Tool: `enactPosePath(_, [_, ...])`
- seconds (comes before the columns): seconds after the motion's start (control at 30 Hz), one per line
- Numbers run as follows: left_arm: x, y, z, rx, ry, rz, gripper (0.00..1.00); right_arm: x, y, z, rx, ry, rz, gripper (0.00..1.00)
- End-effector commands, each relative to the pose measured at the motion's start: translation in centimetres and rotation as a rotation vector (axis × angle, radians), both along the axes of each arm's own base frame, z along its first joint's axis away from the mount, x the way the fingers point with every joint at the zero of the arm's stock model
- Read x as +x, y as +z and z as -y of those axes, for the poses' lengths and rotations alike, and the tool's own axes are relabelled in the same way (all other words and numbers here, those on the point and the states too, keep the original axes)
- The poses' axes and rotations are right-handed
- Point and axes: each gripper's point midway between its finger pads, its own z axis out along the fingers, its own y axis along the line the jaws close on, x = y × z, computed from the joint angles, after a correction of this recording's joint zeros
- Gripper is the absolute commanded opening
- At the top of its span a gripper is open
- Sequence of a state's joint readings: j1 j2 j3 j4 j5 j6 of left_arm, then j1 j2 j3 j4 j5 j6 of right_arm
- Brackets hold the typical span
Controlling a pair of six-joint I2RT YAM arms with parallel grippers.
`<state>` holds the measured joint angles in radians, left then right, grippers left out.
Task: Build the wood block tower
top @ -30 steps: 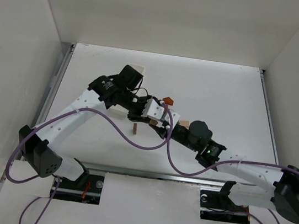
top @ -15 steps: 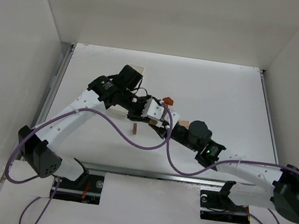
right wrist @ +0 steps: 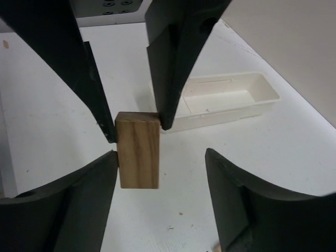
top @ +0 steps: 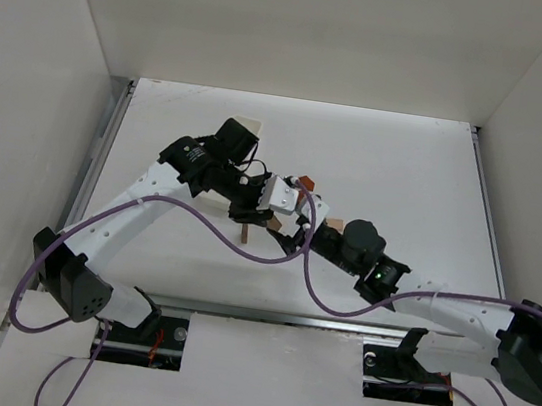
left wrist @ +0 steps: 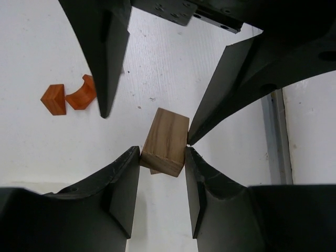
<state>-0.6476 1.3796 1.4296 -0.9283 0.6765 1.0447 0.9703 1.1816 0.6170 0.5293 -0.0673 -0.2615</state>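
Left fingers [left wrist: 161, 152] are clenched on a tan wood block [left wrist: 167, 137], pinching its upper end from both sides. The right fingers [right wrist: 160, 157] stand spread with the same block between them. One of them lies against or just beside the block's side (the right wrist view cannot settle which), and the other is well apart from it. In that view the block looks upright with its foot in the air, well above the white bench [right wrist: 294, 157]. In the left wrist view a sliver of tan shows under the block's near edge, and it is unclear what that is. No tower stands yet. An orange wedge [left wrist: 53, 100] and an orange arch piece [left wrist: 81, 95] lie touching each other on the bench, well apart from the block, and a white tray [right wrist: 265, 86] sits behind it. The step in hand appears to be passing this block from the right gripper to the left. To do it well, the right arm should draw back first, away from the block's side and not across it, because a brush from the near finger could twist the block in the left fingers. The left arm should then keep hold of the block and carry it to its place. The post is best checked for plumb before release, since a lean here would carry into the crossbar and roof. The main risk is the crowding of four fingers around one small block.
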Motion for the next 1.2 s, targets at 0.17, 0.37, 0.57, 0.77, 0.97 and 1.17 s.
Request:
enactPosePath(0.17, [0.2, 0.7, 0.0, -0.014, 0.131, -0.062, 0.0, 0.1, 3.7, 2.2, 0.129, -0.091, 0.029, 0.93])
enactPosePath(0.37, [1.0, 0.4, 0.3, -0.019, 0.234, -0.11, 0.0, -0.8, 2.8, 4.8, 0.118, -0.133, 0.02, 1.0])
enactPosePath(0.57, [3.6, -1.3, 0.6, 0.065, 0.392, -0.15, 0.0, -1.1, 2.3, 8.8, 0.141, -0.262, -0.042, 1.0])
enactPosePath(0.77, [4.7, -4.0, 2.5, 0.238, 0.44, -0.168, 0.0, -0.4, 5.1, 15.7, 0.433, -0.579, -0.204, 1.0])
enactPosePath(0.97, [5.0, -5.9, 4.4, 0.294, 0.477, -0.142, 0.0, -0.3, 5.8, 17.3, 0.48, -0.672, -0.287, 1.0])
enactPosePath(1.17, [4.7, -8.2, 5.1, 0.37, 0.542, -0.088, 0.0, -0.4, 6.0, 18.3, 0.512, -0.706, -0.296, 1.0])
